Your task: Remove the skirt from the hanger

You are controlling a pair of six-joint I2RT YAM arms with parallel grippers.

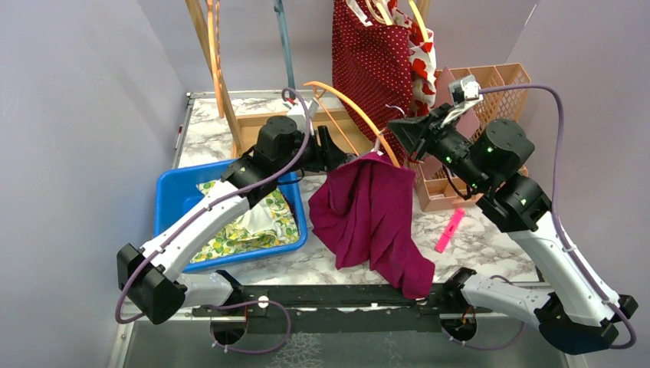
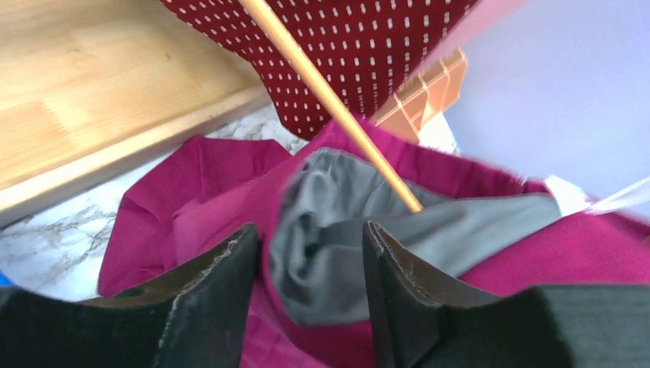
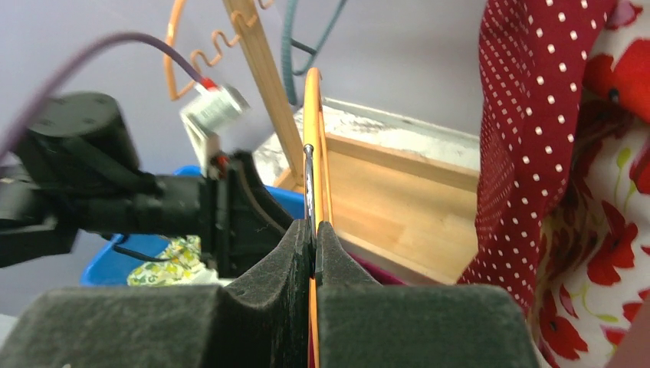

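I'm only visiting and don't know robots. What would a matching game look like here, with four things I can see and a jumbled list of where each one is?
Things:
1. magenta skirt
2. orange hanger
3. blue bin
4. pink marker

Places:
A. lying alone on the marble table
B. clamped in the right gripper
C. holding a lemon-print cloth
D. hanging from the hanger's end, trailing onto the table

Pairs: 1-D, 2-B, 3-C, 4-A
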